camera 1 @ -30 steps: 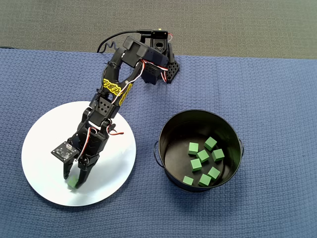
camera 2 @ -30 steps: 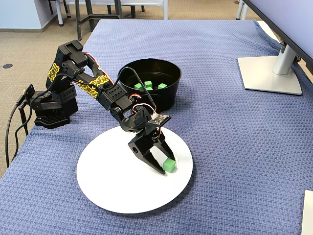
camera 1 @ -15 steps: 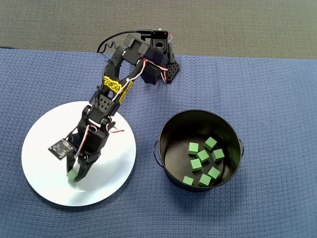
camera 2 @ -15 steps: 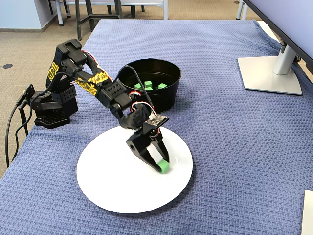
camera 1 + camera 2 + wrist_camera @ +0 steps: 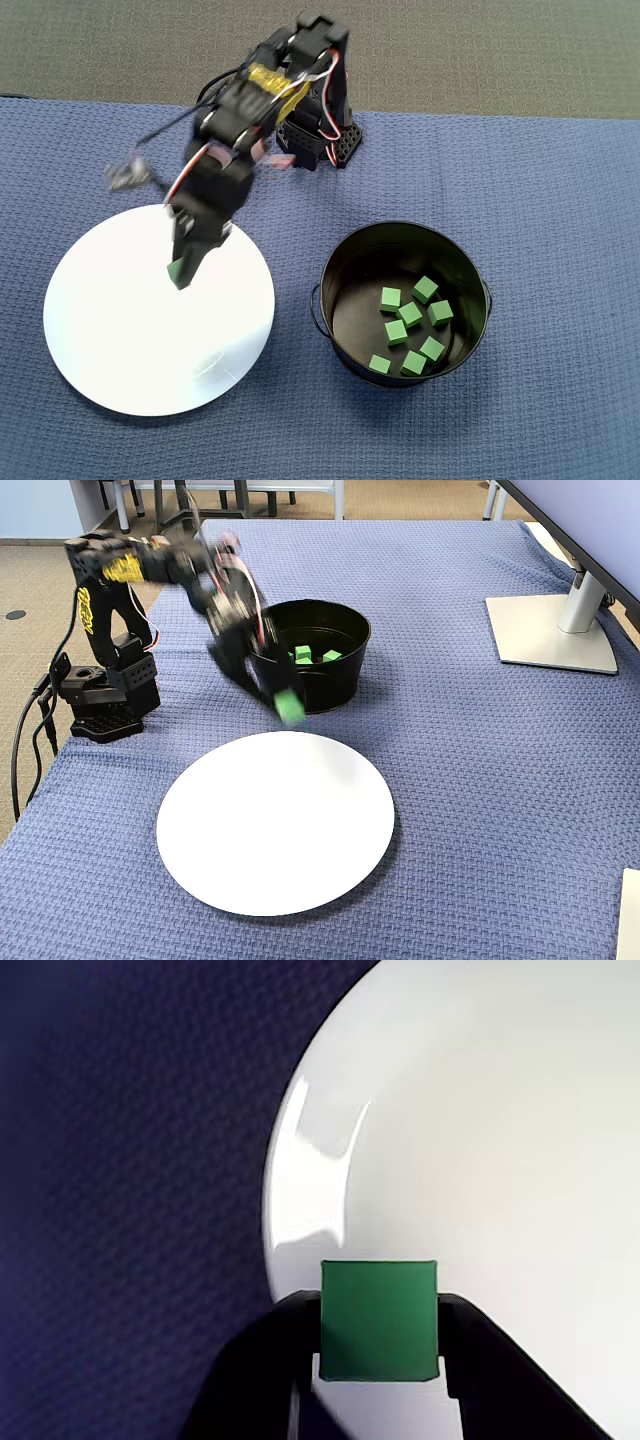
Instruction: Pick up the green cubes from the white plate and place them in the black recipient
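Pincer (image 5: 378,1380) clenched on one green cube (image 5: 379,1320), which sits squarely between its two black fingers (image 5: 262,1360), lifted clear above the white plate (image 5: 110,330) (the arm is motion-blurred in the fixed view). Eight more green cubes (image 5: 410,325) lie inside the black recipient (image 5: 340,262), which stands beside the plate on the blue-clothed surface (image 5: 560,200).

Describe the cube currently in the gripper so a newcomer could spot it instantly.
Start at the white plate on the blue cloth; the black arm hangs above its upper part. At the arm's tip, the gripper pinches one green cube in the air. The eight other green cubes lie loose inside the black pot beside the plate; this one alone is lifted and clamped.
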`<move>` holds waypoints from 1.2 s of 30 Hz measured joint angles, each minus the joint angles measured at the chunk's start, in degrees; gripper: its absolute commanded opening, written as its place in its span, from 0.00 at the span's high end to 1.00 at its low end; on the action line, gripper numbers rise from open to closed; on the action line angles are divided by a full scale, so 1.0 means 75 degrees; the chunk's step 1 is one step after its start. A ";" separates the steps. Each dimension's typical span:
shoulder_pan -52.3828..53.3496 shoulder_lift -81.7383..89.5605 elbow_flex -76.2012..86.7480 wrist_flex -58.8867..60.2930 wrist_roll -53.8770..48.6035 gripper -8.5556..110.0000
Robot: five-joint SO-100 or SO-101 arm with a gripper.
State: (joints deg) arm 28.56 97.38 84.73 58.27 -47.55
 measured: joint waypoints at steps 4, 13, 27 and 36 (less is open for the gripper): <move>-0.1066 0.1359 0.0000 0.1137 0.1383 0.93; -0.4441 0.2906 0.0586 0.1922 0.4793 0.93; -0.6234 0.1945 0.1172 0.1230 0.5531 0.67; -0.4336 0.3293 0.2156 0.1324 0.5074 0.90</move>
State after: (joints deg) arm -3.96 122.08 100.90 68.20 -9.49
